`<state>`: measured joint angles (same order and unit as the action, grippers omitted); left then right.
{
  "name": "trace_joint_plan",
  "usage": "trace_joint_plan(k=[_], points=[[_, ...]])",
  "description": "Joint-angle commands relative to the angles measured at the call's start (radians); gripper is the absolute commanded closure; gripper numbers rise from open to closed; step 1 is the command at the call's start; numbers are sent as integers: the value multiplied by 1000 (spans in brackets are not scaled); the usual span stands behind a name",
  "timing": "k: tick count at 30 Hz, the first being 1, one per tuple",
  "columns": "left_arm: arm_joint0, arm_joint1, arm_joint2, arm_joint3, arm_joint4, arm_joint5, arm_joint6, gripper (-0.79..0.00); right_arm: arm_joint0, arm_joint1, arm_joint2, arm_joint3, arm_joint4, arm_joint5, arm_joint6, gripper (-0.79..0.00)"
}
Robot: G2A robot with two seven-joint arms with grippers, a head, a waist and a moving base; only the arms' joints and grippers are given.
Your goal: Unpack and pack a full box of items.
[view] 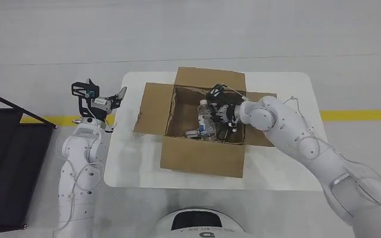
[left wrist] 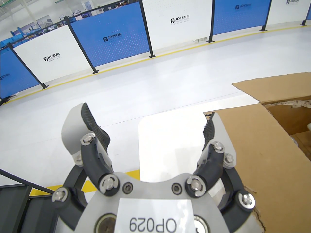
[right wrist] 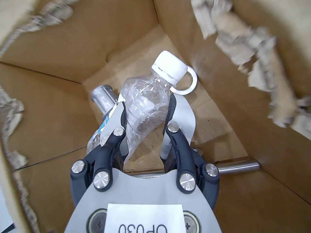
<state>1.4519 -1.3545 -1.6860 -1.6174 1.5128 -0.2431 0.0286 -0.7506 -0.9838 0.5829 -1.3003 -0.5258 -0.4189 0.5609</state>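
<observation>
Two grippers: the right gripper (right wrist: pixel 147 106) pinches a crumpled clear bottle (right wrist: pixel 143 93) inside the open cardboard box (view: pixel 202 157) at the centre of the table (view: pixel 280 175). The left gripper (left wrist: pixel 147 116), fingers spread, hangs at the table's 9 o'clock edge.

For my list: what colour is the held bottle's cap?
White cap; best in right wrist view.

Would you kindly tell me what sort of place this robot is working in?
Most likely a factory or test hall: blue and white partition panels fence off a wide pale floor, a yellow line is marked on it, and the cardboard box sits on a white table.
</observation>
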Motion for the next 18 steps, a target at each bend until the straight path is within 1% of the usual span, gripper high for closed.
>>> trace_joint_plan(k=[1,3,6,8,11,12,13,18], points=[[0,0,0,0,0,0,0,-785,-79,50,96,-117,-44,-34,-67,0],[0,0,0,0,0,0,0,-785,-155,93,195,-194,-65,-83,-138,0],[0,0,0,0,0,0,0,-785,-287,147,344,-309,-125,-116,-249,0],[0,0,0,0,0,0,0,-785,-374,175,433,-383,-163,-138,-307,0],[0,0,0,0,0,0,0,-785,-469,204,546,-422,-175,-252,-386,0],[0,0,0,0,0,0,0,-785,-495,210,568,-428,-176,-297,-400,0],[0,0,0,0,0,0,0,-785,-502,212,573,-429,-173,-316,-401,0],[0,0,0,0,0,0,0,-785,-502,212,573,-429,-173,-316,-401,0]])
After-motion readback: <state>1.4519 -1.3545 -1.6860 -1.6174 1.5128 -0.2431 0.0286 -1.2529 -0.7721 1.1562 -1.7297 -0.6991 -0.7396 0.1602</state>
